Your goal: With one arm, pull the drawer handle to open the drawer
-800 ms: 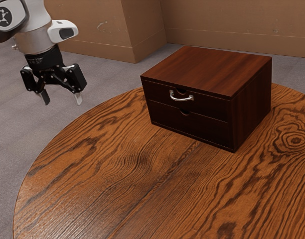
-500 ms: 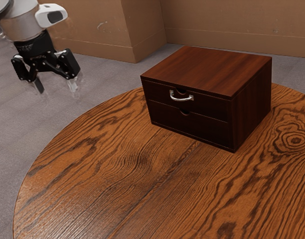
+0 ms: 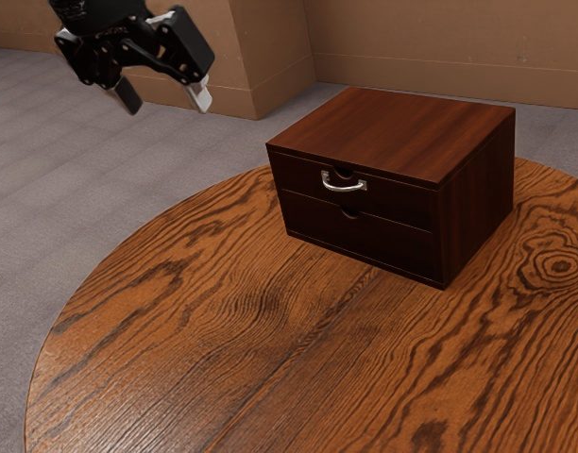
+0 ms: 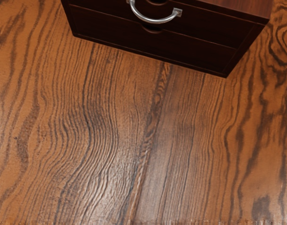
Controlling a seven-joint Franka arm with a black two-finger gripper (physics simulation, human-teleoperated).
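So the gripper [image 3: 167, 100] has swung up and across toward the exterior view's right since the earlier frames, and it's tipped over now instead of hanging straight down; nothing else has budged.

Exterior view: the hand sits high at the upper left, out over the floor [image 3: 72, 189] and well apart from the cabinet [image 3: 402, 132]; both fingers are spread wide with nothing between them, so it's carrying zilch. The cabinet stands on the round wooden table [image 3: 223, 330] toward the exterior view's right; the metal handle [image 3: 343, 182] is on the top drawer [image 3: 383, 196], which looks flush with the front, i.e. not opened at all; the lower drawer [image 3: 365, 236] underneath looks flush too.

Wrist view: mostly wood grain right under the hand; the cabinet front is ahead of it with the handle [image 4: 153, 16] showing as a silver loop, plus the dark lower front below it; so the camera is already roughly pointed at the target.

My read: this is just the approach, the hand re-aiming itself at the drawer front; the pull hasn't started. Next it'd need to close the gap, get the fingers either side of that loop and squeeze before drawing back; come in off-line and it'd likely just bump the front panel.
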